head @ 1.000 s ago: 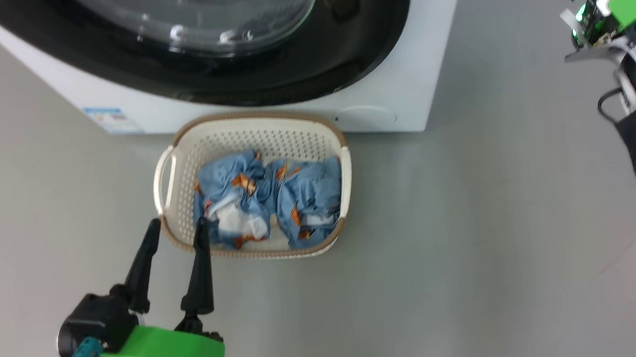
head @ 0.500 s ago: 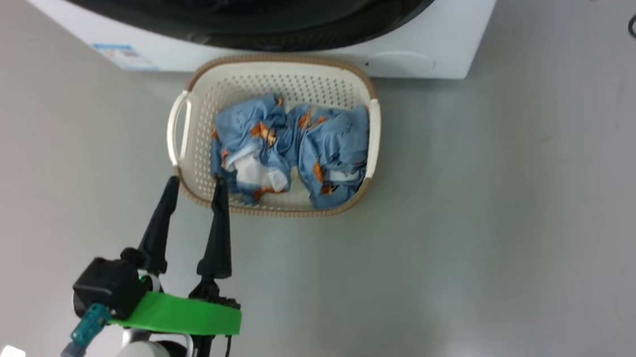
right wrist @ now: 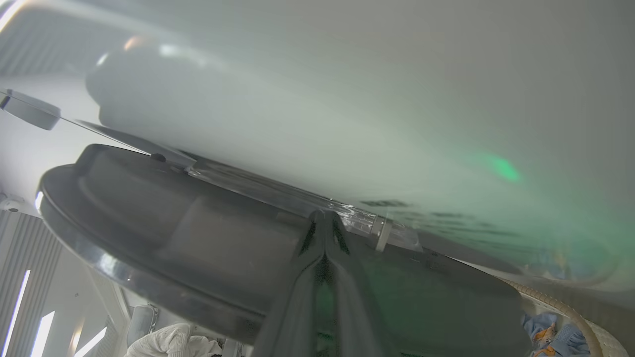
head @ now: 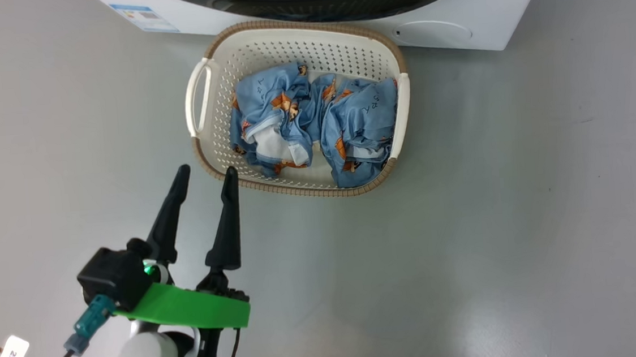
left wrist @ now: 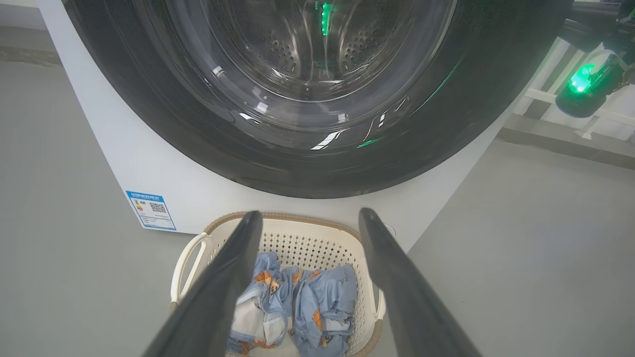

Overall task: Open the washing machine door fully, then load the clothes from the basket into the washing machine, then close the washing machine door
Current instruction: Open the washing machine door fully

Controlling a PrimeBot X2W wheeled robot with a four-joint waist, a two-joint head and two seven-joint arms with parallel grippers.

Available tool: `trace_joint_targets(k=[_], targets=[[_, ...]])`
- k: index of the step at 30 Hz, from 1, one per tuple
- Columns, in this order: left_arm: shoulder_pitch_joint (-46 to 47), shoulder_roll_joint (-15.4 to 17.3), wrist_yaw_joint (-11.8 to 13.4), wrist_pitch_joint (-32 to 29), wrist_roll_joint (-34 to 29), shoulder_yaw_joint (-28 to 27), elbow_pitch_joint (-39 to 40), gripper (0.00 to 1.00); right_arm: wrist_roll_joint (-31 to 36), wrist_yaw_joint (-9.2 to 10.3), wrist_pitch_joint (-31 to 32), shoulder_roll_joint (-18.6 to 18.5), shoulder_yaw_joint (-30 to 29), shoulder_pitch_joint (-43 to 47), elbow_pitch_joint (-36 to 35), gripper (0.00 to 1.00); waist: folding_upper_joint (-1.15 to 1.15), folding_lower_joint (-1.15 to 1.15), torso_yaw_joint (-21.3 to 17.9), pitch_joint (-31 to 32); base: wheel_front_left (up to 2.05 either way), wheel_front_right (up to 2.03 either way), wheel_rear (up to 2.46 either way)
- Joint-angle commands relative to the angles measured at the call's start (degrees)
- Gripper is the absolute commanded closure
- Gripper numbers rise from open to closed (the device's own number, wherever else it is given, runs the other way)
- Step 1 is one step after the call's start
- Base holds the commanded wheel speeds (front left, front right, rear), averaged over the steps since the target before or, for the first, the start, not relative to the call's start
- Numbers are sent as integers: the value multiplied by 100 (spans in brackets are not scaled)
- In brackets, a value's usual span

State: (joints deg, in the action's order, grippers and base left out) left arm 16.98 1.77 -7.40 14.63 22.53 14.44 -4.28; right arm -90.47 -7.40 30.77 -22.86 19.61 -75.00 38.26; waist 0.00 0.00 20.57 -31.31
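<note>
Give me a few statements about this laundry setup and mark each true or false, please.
1. The clothes lie in the basket. True.
2. The left gripper is clamped on a garment. False: it is open and empty, just outside the basket's near rim.
3. The basket stands on the floor before the washing machine. True.
4. The right gripper has its fingers spread wide. False: they are pressed together, at the edge of the washing machine door.
</note>
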Motion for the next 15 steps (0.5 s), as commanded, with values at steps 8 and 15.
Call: trace_joint_targets(k=[8,15], targets=[[103,111,-9,37,-28,-108,73,0,53,-9,241,229,192,186,-299,100,0,0,-9,186,0,0,0],[-32,111,-9,37,-137,-158,27,0,21,-9,404,318,384,753,-658,100,0,0,-123,497,0,0,0]])
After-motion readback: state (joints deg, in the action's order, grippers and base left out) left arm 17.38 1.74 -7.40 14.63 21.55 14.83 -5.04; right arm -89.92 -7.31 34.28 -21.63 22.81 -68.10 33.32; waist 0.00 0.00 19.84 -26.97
